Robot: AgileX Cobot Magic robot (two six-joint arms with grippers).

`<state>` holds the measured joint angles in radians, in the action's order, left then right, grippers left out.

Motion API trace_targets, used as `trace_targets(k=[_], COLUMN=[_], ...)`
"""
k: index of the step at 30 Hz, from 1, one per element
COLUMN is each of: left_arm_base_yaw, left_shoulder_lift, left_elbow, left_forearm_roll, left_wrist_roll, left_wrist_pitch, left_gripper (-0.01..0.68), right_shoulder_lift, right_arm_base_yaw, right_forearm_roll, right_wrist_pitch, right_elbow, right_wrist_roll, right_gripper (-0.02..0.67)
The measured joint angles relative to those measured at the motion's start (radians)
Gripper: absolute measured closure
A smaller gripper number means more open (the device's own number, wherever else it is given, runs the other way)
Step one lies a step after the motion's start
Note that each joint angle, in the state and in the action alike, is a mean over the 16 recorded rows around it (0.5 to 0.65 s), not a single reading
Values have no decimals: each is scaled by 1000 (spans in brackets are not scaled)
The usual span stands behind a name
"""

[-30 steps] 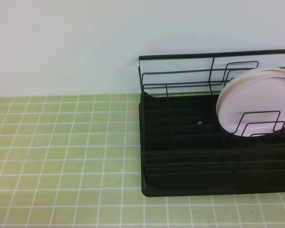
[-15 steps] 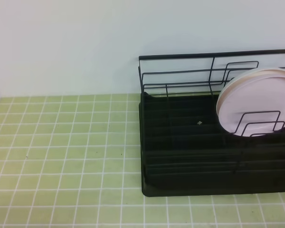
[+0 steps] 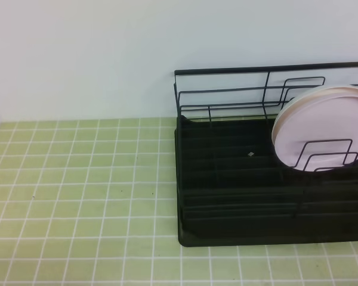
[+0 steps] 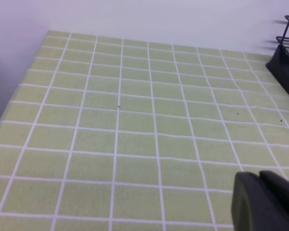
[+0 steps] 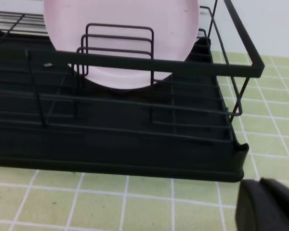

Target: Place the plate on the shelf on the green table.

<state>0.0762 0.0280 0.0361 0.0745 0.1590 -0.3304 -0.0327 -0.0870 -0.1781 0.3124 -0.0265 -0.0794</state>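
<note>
Your plate [image 3: 322, 128] stands on edge in shelf [image 3: 238, 196] slots (right end), shelf on green table [image 3: 77, 196]. Left gripper [image 4: 267, 204] shut, holding nothing, over bare tiles. Right gripper [image 5: 269, 207] shut too, just off shelf's front corner.

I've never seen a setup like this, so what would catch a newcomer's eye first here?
A pale pink plate stands on edge among the wire dividers at the right end of a black shelf. The shelf sits on the right of a green table, against a plain white wall.
</note>
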Motion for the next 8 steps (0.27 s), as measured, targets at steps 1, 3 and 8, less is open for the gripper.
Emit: trace_targets(k=[1,3,8], left_arm_base_yaw=[0,0,0], left_shoulder_lift=[0,0,0], left_elbow=[0,0,0], left_forearm_roll=[0,0,0], left_wrist_roll=[0,0,0], left_wrist_pitch=[0,0,0], left_gripper=[675,675,675], right_shoulder_lift=[0,0,0], right_arm_base_yaw=[0,0,0], right_forearm_roll=[0,0,0], right_wrist_pitch=[0,1,1], right_elbow=[0,0,0], right_wrist_roll=[0,0,0], right_gripper=[652,652,652])
